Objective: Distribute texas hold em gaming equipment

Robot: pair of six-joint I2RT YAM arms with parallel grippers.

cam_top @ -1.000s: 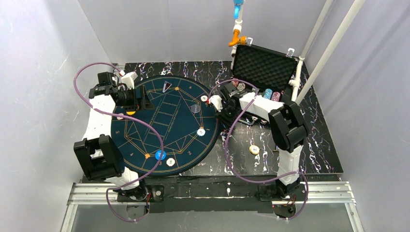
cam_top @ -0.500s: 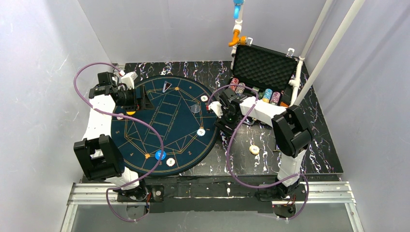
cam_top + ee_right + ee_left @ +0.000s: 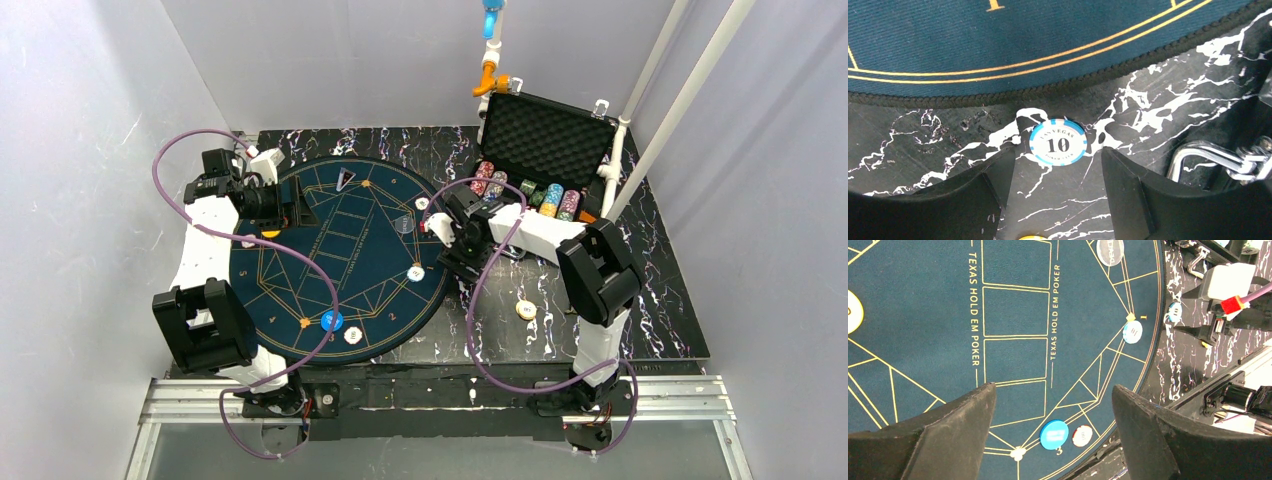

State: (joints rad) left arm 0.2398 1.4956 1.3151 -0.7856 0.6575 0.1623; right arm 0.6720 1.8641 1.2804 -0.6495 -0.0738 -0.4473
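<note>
The 10 chip [image 3: 1058, 145], white with a light-blue rim, lies flat on the counter [image 3: 913, 135], just outside the stitched rim of the mat [image 3: 998, 45] and near the counter's middle. We find the right gripper [image 3: 1058, 151] straddling it. Its jaws stand partly open, with one finger on each side of the chip. Neither finger touches the chip, and nothing is held.

A yellow disc [image 3: 526, 310] lies on the counter toward the near edge, apart from the mat. On the mat we note:
- a light-blue chip [image 3: 1133, 332] at mark 1;
- a blue button [image 3: 1054, 434] at mark 3, on the side toward the near edge;
- a red-and-white chip [image 3: 1082, 436] just beside the blue button;
- a pale disc [image 3: 1110, 250].

The case [image 3: 545, 135] stands open at the far right corner, with chip stacks [image 3: 555, 198] in a row along its front. The left gripper [image 3: 1053, 390] hangs above the mat toward the far left corner, jaws wide open and empty.
</note>
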